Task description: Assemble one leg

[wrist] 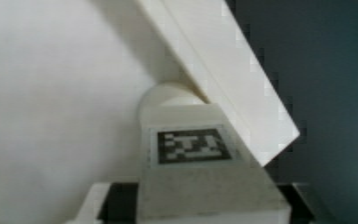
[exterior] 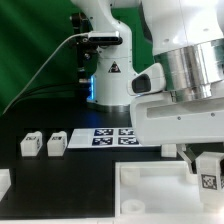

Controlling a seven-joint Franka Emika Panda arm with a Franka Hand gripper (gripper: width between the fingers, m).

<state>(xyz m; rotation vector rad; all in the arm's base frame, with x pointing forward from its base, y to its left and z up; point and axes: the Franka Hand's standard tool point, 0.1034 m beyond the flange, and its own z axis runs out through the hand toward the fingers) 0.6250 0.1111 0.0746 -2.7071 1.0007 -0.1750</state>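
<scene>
wrist view: the claw (wrist: pixel 194 203) is closed on the leg (wrist: pixel 194 145), tag up, its rounded end close to the white tray part (wrist: pixel 202 60). likely step: carrying it to a socket. next needs alignment, then seating. only the exterior view shows a spare leg (exterior: pixel 55 143) and a second spare leg (exterior: pixel 30 143) at nine o'clock.

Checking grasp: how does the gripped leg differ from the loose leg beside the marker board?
The held leg is clamped in the gripper over the tray part; the loose leg lies free on the table. The held leg is at the exterior view's right, the loose leg left. Both: white tagged blocks.
</scene>
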